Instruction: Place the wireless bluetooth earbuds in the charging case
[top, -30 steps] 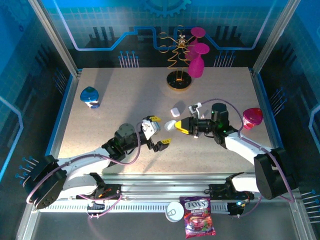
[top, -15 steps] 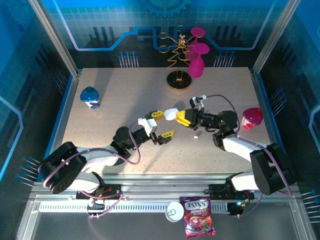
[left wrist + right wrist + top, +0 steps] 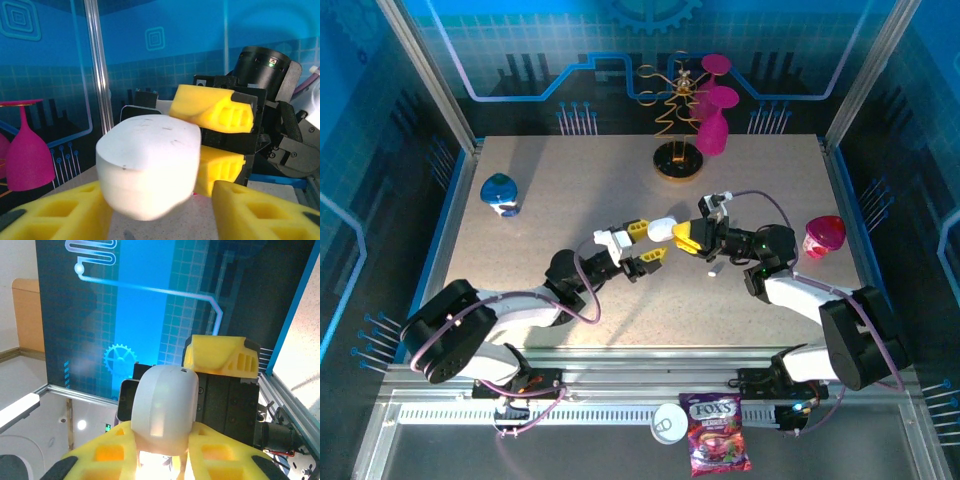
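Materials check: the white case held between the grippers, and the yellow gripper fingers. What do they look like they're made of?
Charging case: likely hard plastic with a smooth satin-white finish; it shows soft highlights and faint scuff marks on the shell.
Yellow fingers: they look like matte printed or moulded plastic, possibly soft, with ribbed cut-outs and no gloss. Stiffness can't be told from the look.

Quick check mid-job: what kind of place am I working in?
Probably a staged robot demo cell: blue circuit-print wall panels in aluminium frame posts enclose the table, with props like pink wine glasses on a gold wire rack.
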